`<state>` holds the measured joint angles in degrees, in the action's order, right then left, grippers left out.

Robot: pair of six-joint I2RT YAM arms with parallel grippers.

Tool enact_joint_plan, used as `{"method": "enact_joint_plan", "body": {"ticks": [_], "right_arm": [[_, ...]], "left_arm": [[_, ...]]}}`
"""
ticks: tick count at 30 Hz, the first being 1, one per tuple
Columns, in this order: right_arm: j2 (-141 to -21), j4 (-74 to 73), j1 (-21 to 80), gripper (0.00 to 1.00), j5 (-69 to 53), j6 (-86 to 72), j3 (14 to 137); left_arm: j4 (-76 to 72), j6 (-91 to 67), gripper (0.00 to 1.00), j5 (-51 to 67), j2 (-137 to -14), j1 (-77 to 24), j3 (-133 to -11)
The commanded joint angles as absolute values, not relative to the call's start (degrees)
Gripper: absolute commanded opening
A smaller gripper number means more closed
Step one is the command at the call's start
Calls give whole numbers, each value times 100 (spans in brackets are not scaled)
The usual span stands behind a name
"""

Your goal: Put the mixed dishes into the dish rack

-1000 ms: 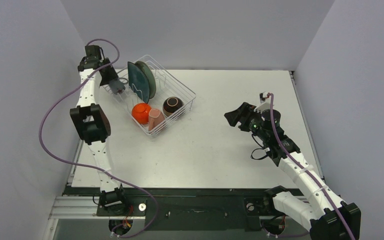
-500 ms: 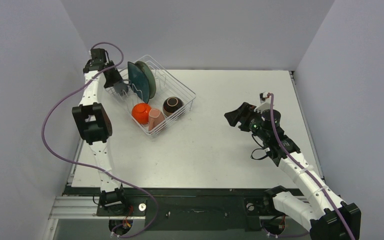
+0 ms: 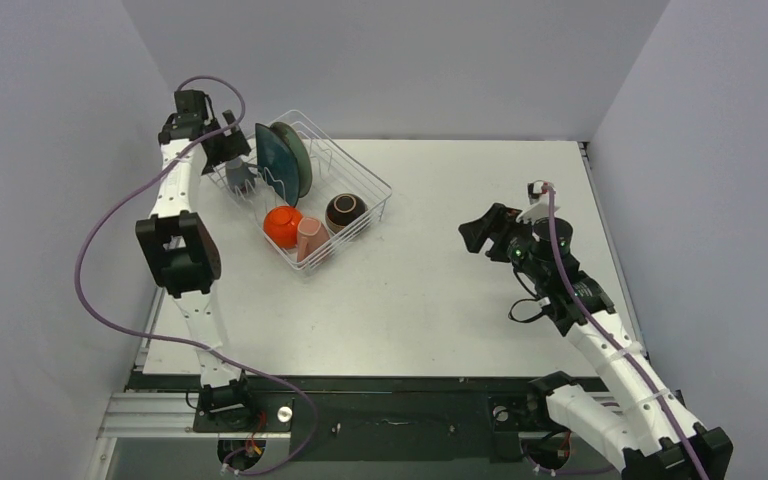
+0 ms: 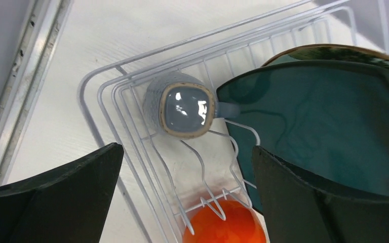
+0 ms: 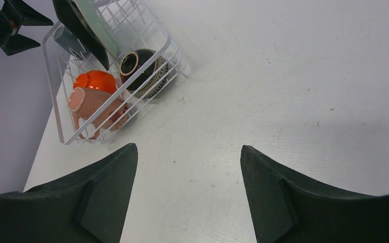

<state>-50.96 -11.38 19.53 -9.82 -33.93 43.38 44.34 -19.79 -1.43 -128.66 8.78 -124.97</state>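
Left claw hangs with its fingers wide apart above the grey mug. The mug sits in the rack at the far-left corner of the surface, handle toward the teal plate. The round plate, orange bowl, pink mug and brown bowl are racked too. Right claw, likewise apart, hovers toward the right edge.

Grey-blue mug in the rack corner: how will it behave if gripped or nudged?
The mug shows glare, so likely glazed ceramic: stiff, somewhat slick, chip-prone against wire. It sits in the rack corner on thin wires, so a nudge would probably rock it rather than slide it. Its handle points at the dark-teal plate; turning it may knock that.
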Motion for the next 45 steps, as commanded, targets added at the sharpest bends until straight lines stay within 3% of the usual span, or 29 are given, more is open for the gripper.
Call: {"method": "enact_joint_plan", "body": {"ticks": [1,7,12,23,33,45], "right_arm": [[-4717,-1577,1910,70,-567,-2855,4913],[-4457,-2307,1889,73,-60,-2479,5471],[-4223,-2814,1881,82,704,-2276,6022],[-3194,-3096,1881,84,1243,-1626,6889],[-2823,-3524,1890,84,2126,-1720,7592],[-2655,-3478,1885,84,2118,-1901,7441]], "left_arm": [[4397,-1863,97,86,-11621,861,-12265],[4126,-1967,96,745,-10191,510,-11004],[3752,-1866,96,1220,-8753,-101,-10129],[1453,-2131,96,1888,-5721,-363,-8117],[1365,-1986,96,1784,-5261,-539,-8474],[1451,-1763,96,1440,-5158,-870,-8615]]}}
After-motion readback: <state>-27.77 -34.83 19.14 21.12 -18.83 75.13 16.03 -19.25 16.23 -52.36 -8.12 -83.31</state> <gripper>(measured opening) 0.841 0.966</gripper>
